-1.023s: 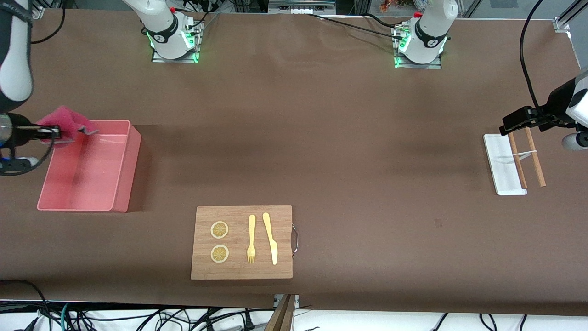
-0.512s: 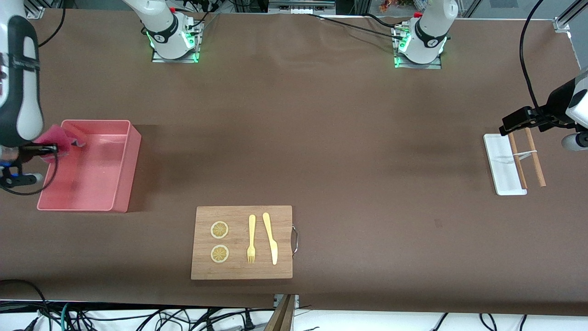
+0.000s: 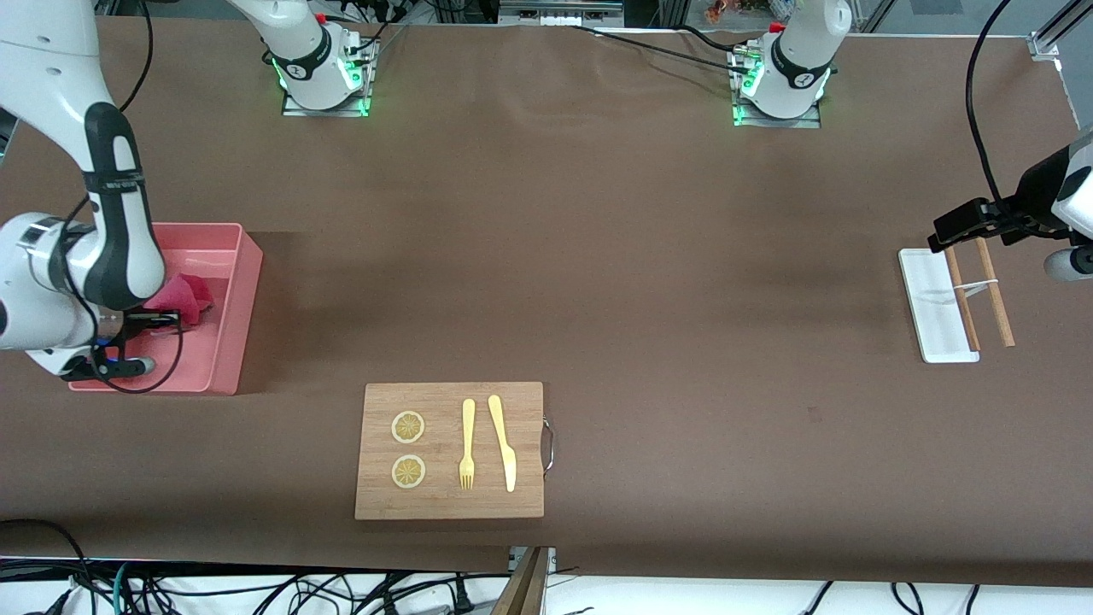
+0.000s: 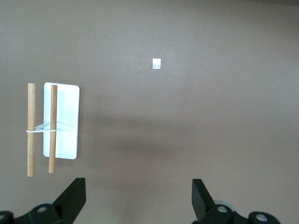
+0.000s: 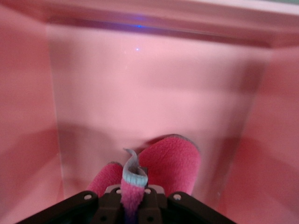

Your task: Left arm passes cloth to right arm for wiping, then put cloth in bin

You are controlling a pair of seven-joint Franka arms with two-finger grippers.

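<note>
- Cloth first: you will find the magenta towel at the left edge of the front view, down inside the bin, with one end pinched in the right gripper.
- Right gripper's jaws are pressed together on the cloth; in the right wrist view you see the grey-edged fold rising between the fingers, and the rest of the cloth bulging toward the bin's floor.
- You cannot tell from these views whether the cloth's lower end touches the floor of the bin.
- The bin, a pale pink box, sits at the right arm's end of the table, and its pink walls fill the right wrist view.
- Look to the right edge of the front view for the left gripper: it hangs over the white tray at the left arm's end, and that arm waits.
- Its jaws stand wide apart with nothing between them; the two dark fingers show low in the left wrist view, over bare brown table.
- Two wooden sticks joined by a white band lie along one long side of the tray.
- In the lower middle of the front view a wooden board carries two lemon slices, a yellow fork and a yellow knife.
</note>
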